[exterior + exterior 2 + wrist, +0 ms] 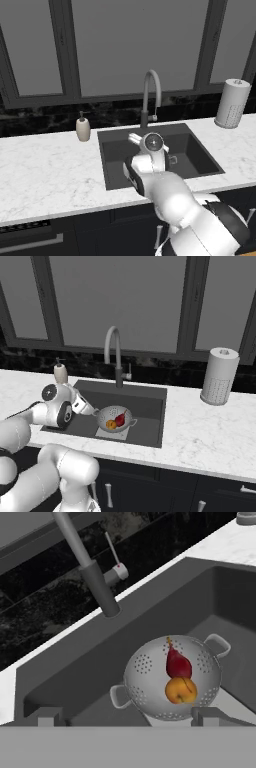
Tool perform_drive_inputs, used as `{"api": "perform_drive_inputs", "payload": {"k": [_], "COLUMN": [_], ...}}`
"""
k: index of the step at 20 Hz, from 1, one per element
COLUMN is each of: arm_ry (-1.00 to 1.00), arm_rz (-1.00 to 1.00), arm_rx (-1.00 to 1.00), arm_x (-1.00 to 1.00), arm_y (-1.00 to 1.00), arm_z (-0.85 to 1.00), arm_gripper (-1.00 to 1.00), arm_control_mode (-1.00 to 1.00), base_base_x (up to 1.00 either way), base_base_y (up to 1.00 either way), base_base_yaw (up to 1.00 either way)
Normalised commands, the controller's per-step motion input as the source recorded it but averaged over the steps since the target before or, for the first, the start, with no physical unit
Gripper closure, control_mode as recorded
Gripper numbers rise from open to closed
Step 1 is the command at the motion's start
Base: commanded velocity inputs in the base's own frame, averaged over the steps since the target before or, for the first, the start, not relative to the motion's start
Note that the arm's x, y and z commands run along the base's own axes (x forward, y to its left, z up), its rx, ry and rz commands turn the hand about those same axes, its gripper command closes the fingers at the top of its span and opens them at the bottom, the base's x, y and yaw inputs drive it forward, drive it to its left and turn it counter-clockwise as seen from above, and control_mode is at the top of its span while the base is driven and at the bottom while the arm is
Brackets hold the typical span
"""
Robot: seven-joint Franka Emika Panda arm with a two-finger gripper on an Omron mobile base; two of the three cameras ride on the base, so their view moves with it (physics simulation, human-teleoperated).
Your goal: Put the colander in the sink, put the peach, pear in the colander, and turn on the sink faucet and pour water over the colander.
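The colander (172, 679) sat in the sink (75, 677), the pear (178, 663) at 12 o'clock of the peach (181, 690). The tool (125, 717) was wide open, holding nothing. The faucet (92, 574) lever (116, 568), probably stiff and slippery, looked thin; push its tip.

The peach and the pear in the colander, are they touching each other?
Touching. In the hand view the pear rests against the top of the peach, no gap, inside the colander.
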Motion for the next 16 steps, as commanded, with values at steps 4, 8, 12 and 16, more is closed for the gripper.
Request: {"api": "perform_drive_inputs", "payload": {"k": [4, 8, 12, 16], "arm_ry": [0.16, 0.07, 0.00, 0.00], "arm_rz": [0.00, 0.00, 0.00, 0.00], "arm_rx": [0.00, 0.00, -0.03, -0.01], "arm_x": [-0.57, -0.53, -0.49, -0.46], "arm_y": [0.00, 0.00, 0.00, 0.00], "arm_z": [0.48, 0.38, 0.21, 0.13], "arm_gripper": [-1.00, -1.00, -1.00, -1.00], "arm_control_mode": [-1.00, -1.00, -1.00, -1.00], "base_base_x": [0.00, 0.00, 0.00, 0.00], "base_base_y": [0.00, 0.00, 0.00, 0.00], "base_base_yaw": [0.00, 0.00, 0.00, 0.00]}}
